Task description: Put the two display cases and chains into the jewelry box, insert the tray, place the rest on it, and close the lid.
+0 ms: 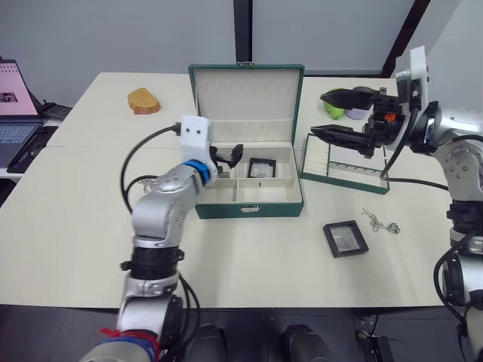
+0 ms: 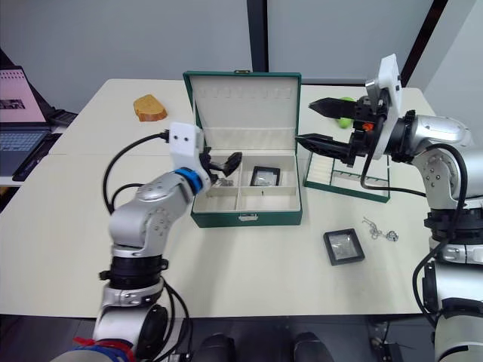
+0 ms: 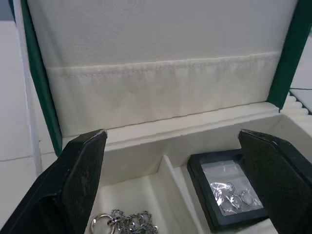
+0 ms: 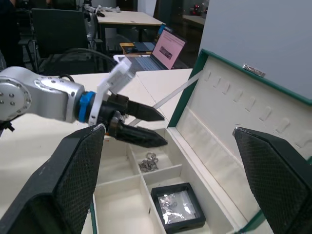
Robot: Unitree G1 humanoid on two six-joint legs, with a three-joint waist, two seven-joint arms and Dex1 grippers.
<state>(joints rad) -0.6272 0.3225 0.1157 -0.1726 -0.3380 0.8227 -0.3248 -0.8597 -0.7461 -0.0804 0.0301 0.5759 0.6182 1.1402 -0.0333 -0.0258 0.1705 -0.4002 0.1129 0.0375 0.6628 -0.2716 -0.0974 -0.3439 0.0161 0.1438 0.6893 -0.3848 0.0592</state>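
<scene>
- Standing open in the middle of the cream table [image 1: 68, 226], the large dark green leatherette jewelry box [image 1: 249, 207] has its hinged, cream-lined lid [image 1: 245, 102] raised upright at the back.
- One small square black-framed display case [image 1: 261, 169] lies flat in the box's back right compartment, silvery pieces showing through its clear window.
- A thin silver chain [image 4: 148, 163] sits heaped in the back left compartment of the box, just beside that case across a divider.
- The left gripper [image 1: 229, 155] hangs over the box's back left compartment, directly above the heaped chain, with its two black fingers spread apart and nothing between them.
- The right gripper [image 1: 343, 115] is held in the air to the right of the box, above the tray, with its fingers parted wide and empty.
- The shallow green-rimmed tray [image 1: 343, 179] with cream lining rests on the table just right of the box, apart from it.
- The second black-framed display case [image 1: 345, 238] lies on the table in front of the tray, to the front right of the box.
- Another thin silver chain [image 1: 379, 222] lies loose on the table just beside that second case, farther from the box.
- A brown bread-like lump [image 1: 143, 100] sits on the table to the left of the box's lid.
- An open laptop [image 1: 16, 113] stands far left of the box.
</scene>
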